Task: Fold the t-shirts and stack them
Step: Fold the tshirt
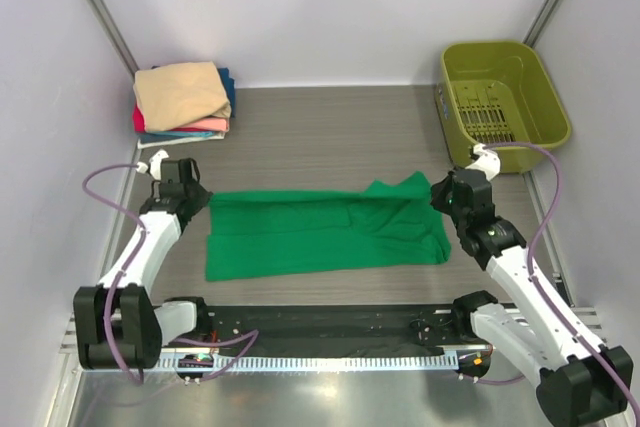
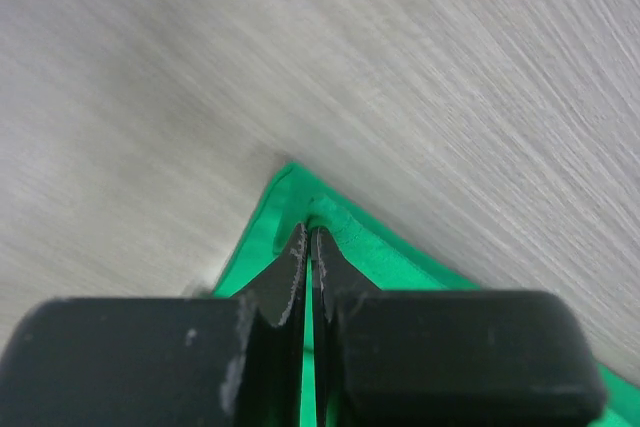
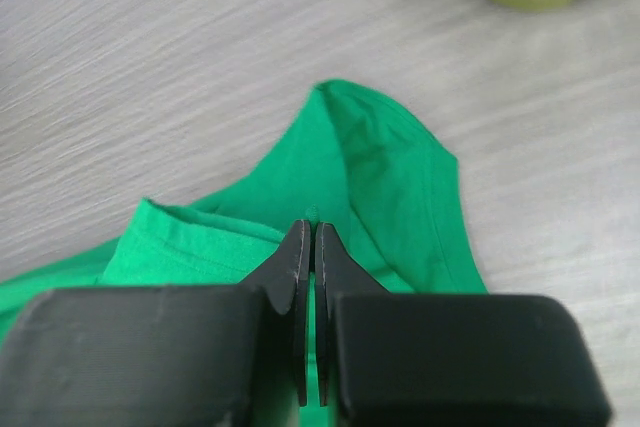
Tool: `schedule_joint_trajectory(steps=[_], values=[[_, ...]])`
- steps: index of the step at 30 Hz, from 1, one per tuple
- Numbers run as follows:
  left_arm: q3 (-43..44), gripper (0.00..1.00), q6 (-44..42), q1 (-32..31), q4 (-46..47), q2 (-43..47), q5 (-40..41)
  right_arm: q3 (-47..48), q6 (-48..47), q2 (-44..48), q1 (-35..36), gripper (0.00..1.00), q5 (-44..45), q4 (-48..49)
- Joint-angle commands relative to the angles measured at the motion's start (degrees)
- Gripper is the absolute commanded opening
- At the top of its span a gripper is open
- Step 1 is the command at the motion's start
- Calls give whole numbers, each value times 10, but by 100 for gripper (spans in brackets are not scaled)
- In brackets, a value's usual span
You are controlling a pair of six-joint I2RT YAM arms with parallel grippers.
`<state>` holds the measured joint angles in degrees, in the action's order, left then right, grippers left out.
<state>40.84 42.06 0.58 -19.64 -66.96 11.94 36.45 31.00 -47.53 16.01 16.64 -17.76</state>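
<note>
Left claw (image 2: 308, 235) and right claw (image 3: 308, 229) tight on opposite ends of green t-shirt (image 1: 320, 232), both arms low.

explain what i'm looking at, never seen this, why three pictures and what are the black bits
It is a robot with two arms bolted at the near edge of a table. The wide picture comes from a camera above and behind them. The other two come from a camera on each wrist, so the black bits are that arm's own fingers. A green shirt lies in the middle. The left gripper is shut on a corner at its left end, the right gripper on cloth at its right end. At the back left sits a stack of folded shirts, at the back right a bin.
</note>
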Motion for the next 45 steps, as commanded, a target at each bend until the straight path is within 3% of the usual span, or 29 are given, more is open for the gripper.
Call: schedule_joint_trajectory(steps=[1, 3, 4, 5, 6, 7, 10, 13, 15, 18, 22, 29, 36, 45], values=[[-38, 1, 58, -1, -33, 53, 57, -41, 79, 55, -2, 1, 47, -44], [-59, 14, 79, -1, -48, 101, 74, -64, 114, 84, -3, 2, 60, -56], [-72, 30, 93, -1, -51, 118, 82, -73, 125, 95, -2, 24, 57, -61], [-80, 46, 97, -1, -51, 133, 89, -87, 146, 119, -2, 38, 56, -67], [-93, 62, 101, -1, -53, 148, 97, -92, 157, 129, -2, 65, 66, -71], [-94, 81, 108, -1, -63, 174, 113, -93, 168, 139, -2, 71, 80, -88], [-89, 91, 100, -1, -57, 198, 120, -86, 173, 173, -2, 75, 115, -95], [-74, 90, 81, -1, -29, 186, 90, -71, 162, 179, -2, 76, 98, -77], [-64, 82, 51, -1, -9, 152, 33, -69, 158, 163, -2, 76, 73, -63], [-43, 77, 36, -39, 11, 90, 12, -66, 164, 93, -1, 76, -5, -33], [-17, 73, 22, -89, 7, 20, 3, -30, 180, -86, 12, 75, -91, -21], [-42, 71, 43, -159, 26, -26, -29, 20, 205, -257, 50, 77, -115, -27], [-112, 68, 65, -163, 92, -61, -108, 76, 200, -388, 54, 77, -124, -11], [-189, 65, 115, -209, 144, -75, -166, 236, 151, -565, 53, 76, -127, -15]])
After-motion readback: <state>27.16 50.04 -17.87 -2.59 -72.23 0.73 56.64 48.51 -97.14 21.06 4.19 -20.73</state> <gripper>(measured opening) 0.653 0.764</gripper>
